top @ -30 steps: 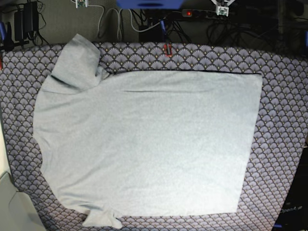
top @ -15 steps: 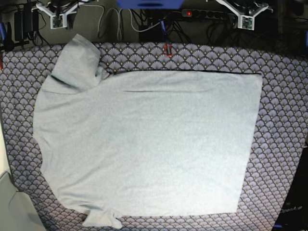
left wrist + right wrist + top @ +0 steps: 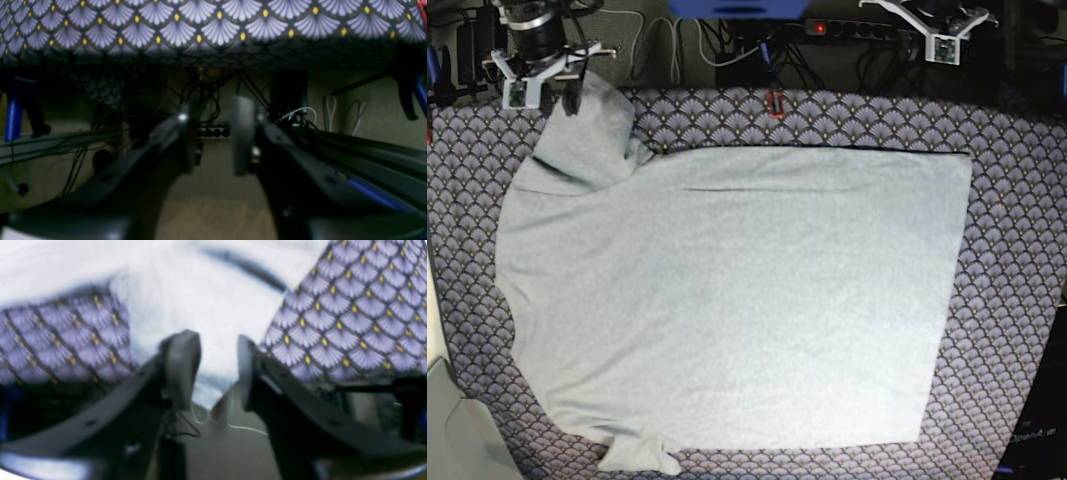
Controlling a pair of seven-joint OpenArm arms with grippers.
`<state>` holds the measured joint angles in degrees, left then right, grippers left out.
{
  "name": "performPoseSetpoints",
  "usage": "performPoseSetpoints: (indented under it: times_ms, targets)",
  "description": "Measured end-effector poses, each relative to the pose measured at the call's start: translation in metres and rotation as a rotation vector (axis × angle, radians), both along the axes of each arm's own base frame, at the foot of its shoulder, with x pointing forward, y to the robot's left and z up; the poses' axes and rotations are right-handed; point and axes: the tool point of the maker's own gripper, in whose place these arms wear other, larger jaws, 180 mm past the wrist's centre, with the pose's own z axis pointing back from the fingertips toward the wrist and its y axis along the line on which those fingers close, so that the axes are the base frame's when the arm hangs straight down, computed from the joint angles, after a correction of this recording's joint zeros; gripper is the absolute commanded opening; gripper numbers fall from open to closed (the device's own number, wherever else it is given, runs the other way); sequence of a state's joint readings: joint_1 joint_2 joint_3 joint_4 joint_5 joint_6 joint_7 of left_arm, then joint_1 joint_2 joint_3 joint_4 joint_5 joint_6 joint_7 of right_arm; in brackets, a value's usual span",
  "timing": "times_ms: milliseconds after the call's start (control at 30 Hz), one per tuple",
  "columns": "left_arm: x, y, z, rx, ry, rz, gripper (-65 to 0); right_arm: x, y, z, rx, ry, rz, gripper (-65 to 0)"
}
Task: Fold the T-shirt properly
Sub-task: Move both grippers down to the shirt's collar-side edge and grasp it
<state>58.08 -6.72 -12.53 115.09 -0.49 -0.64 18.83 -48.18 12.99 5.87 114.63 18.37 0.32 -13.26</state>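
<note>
Grey fabric covers most of the table: the T-shirt [image 3: 727,300] lies spread flat, plain side up, on the fan-patterned cloth [image 3: 1017,250]. Its straight hem runs down the right side of the base view, and its far sleeve [image 3: 587,130] sticks out toward the far left corner, partly folded over on itself. A smaller bunched sleeve [image 3: 639,456] shows at the near left edge.

The right gripper [image 3: 544,82] hangs at the far left corner, just over the tip of the far sleeve. In the right wrist view its fingers [image 3: 181,363] stand apart with a clear gap between them, nothing grasped; the pale sleeve [image 3: 200,306] lies beyond and between them, with patterned cloth on either side. Whether the fingertips touch the fabric cannot be told.

The left gripper [image 3: 942,30] sits at the far right, beyond the table's far edge and well apart from the shirt. Its wrist view shows the two fingers [image 3: 242,133] parted and empty, pointing at dark cables [image 3: 206,100] and a power strip [image 3: 213,132] under the cloth's overhanging edge [image 3: 213,30].
</note>
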Motion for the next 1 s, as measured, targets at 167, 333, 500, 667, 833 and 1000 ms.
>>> performPoseSetpoints:
  times_ms: [167, 333, 500, 667, 833, 1000]
  targets:
    - [0.001, 0.003, 0.002, 0.004, -0.009, 0.001, -44.1, 0.022, 0.001, 0.013, 0.235, -0.031, -0.027, -37.1]
    - [0.016, 0.033, 0.011, 0.028, -0.063, 0.093, -43.9, 0.039, 0.002, 0.016, 0.383, -0.006, -0.036, -37.2]
    - [0.018, 0.071, 0.024, -0.007, -0.102, 0.232, -43.8, 0.041, -0.014, 0.005, 0.377, 0.021, -0.077, -37.2]
    - [0.029, 0.092, 0.025, -0.049, -0.076, 0.308, -43.8, 0.038, -0.025, -0.017, 0.394, 0.062, -0.128, -37.3]
    - [0.031, 0.106, 0.028, -0.062, -0.074, 0.368, -43.8, 0.028, -0.026, -0.03, 0.445, 0.092, -0.109, -37.3]
    - [0.044, 0.106, 0.033, -0.068, -0.115, 0.359, -43.8, 0.023, -0.044, -0.038, 0.424, 0.094, -0.167, -37.3]
